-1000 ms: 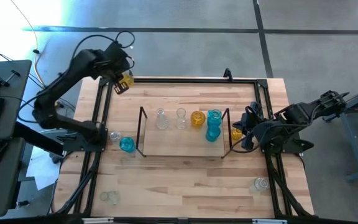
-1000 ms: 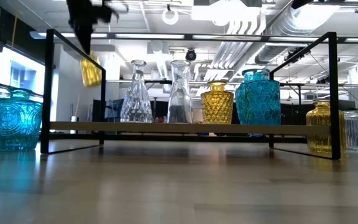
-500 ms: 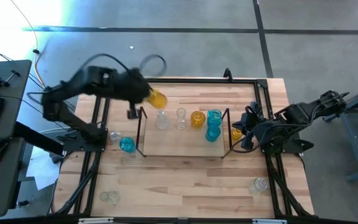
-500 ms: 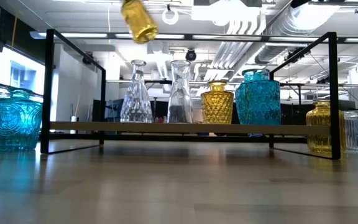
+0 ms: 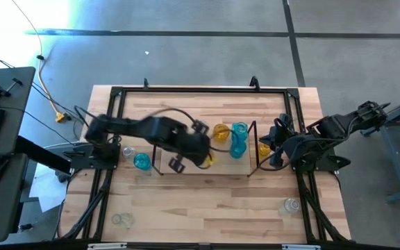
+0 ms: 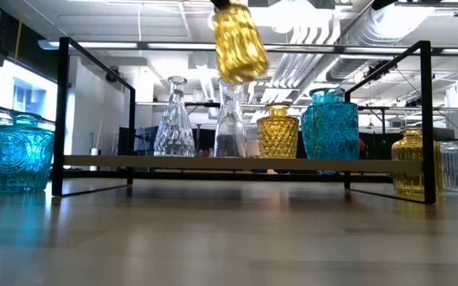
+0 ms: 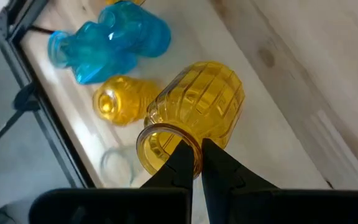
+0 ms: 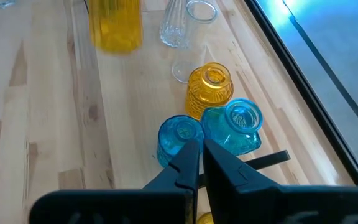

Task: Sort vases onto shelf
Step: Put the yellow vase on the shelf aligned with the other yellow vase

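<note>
The ribbed amber-yellow glass vase [image 7: 194, 118] is gripped at its rim by the closed left gripper [image 7: 196, 163]; it should be lowered upright onto the shelf [image 6: 213, 163] in front of the amber vase there.

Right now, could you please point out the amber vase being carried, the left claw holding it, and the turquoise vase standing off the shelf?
carried amber vase [image 6: 239, 46]: low view, on its ribbed body.
left claw [image 7: 196, 163]: left wrist view, between the fingertips at the vase's rim.
turquoise vase off the shelf [image 6: 20, 152]: low view, on its patterned body.
</note>
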Tool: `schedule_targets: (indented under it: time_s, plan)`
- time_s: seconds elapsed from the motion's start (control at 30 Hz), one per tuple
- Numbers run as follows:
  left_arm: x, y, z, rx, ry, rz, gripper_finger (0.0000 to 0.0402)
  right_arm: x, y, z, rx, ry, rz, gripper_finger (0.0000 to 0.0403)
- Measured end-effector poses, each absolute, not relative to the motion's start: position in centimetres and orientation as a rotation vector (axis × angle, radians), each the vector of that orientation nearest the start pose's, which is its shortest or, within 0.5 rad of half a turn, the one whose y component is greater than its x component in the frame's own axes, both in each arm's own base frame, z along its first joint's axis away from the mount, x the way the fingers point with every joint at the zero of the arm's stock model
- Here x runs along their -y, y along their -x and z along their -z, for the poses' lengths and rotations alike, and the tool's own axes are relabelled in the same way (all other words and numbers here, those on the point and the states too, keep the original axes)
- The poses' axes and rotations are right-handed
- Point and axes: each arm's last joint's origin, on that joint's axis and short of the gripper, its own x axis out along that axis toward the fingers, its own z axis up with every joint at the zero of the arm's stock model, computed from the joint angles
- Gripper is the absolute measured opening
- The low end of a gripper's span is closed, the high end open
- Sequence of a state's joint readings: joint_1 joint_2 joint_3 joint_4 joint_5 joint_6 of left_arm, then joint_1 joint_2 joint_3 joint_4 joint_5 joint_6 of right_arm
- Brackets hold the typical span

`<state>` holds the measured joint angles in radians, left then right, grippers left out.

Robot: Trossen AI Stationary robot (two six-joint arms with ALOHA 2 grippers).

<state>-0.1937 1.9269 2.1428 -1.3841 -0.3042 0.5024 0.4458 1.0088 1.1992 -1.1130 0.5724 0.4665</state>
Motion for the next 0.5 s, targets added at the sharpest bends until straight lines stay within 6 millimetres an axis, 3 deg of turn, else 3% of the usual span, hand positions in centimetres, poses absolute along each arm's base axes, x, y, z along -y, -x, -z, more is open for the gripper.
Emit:
schedule_targets:
  time_s: [0.27, 0.5]
  plan:
    - [5.9, -40.7, -33.3, -1.213, -0.750, 0.177, 0.0002, -5.7, -15.5, -35.9, -0.754, 0.015, 0.297, 0.0009]
    - [5.6, -42.6, -31.2, -1.204, -0.735, 0.155, 0.0002, -5.7, -15.5, -35.8, -0.754, 0.015, 0.297, 0.0009]
